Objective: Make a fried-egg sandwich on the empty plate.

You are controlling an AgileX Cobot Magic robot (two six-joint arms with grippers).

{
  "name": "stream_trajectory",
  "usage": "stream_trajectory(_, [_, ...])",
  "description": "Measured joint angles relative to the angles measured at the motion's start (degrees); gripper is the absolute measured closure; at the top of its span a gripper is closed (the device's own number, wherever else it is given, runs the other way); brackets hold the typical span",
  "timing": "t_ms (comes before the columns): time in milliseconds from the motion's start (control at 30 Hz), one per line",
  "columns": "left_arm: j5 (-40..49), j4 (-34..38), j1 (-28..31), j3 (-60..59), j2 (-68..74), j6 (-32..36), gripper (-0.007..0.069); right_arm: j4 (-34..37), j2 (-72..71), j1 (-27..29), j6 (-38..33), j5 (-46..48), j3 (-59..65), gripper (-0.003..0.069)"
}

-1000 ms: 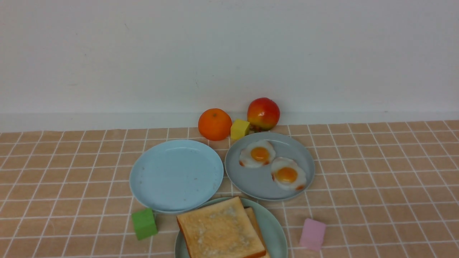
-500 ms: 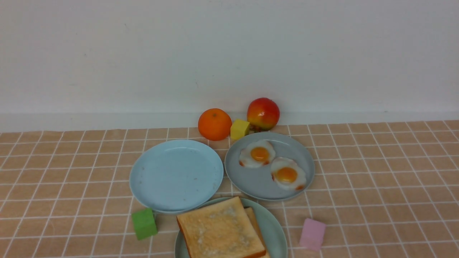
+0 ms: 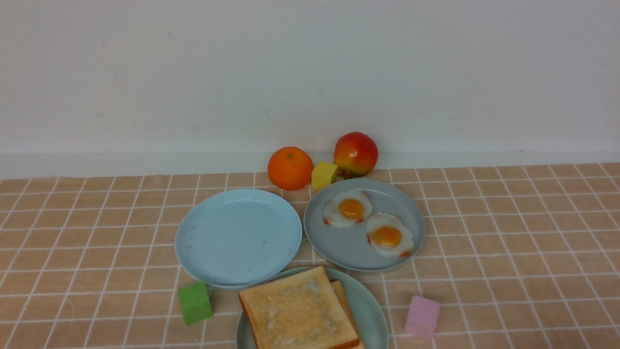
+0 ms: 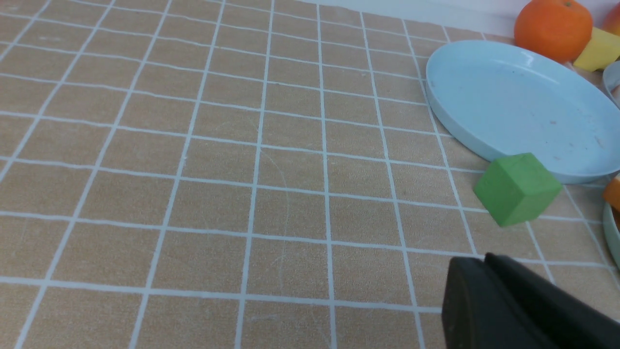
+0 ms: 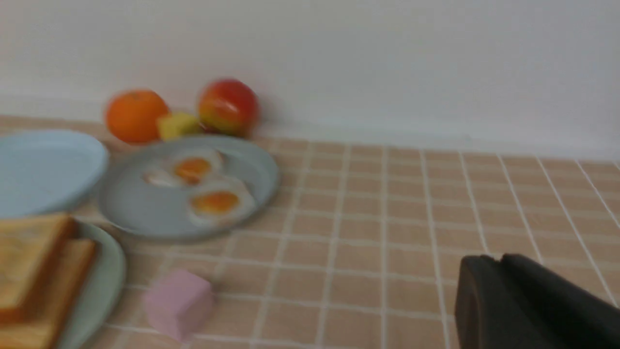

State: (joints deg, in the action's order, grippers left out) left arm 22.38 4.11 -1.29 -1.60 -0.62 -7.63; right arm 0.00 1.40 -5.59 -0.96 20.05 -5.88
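Two golden toast slices point(image 3: 296, 310) lie stacked on the pale mint-green plate point(image 3: 373, 305) at the near edge of the front view. Two fried eggs point(image 3: 348, 208) point(image 3: 389, 236) lie on the grey-blue plate point(image 3: 339, 245). The light sky-blue plate point(image 3: 237, 235) has nothing on it. Neither gripper shows in the front view. My left gripper point(image 4: 484, 257) is shut and empty, low over the tiles, short of the green block point(image 4: 517, 188). My right gripper point(image 5: 501, 257) is shut and empty, to the right of the plates; its view shows the toast point(image 5: 29, 257) and eggs point(image 5: 213, 201).
An orange point(image 3: 290, 167), a yellow block point(image 3: 323, 174) and a red apple point(image 3: 355, 153) stand by the back wall. The green block point(image 3: 194, 302) lies left of the toast plate and a pink block point(image 3: 422, 316) lies to its right. Bare tiled cloth spreads on both sides.
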Motion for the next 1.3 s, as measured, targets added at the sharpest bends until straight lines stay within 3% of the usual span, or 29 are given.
stream_trajectory(167, [-0.1, 0.0, 0.0, 0.0, 0.0, 0.0, 0.0585, 0.5, -1.9, 4.1, -0.3, 1.6, 6.8, 0.0583])
stream_trajectory(1300, [-0.2, 0.0, 0.0, -0.1, 0.0, 0.0, 0.0564, 0.5, -1.9, 4.3, -0.4, 1.9, 6.8, 0.0545])
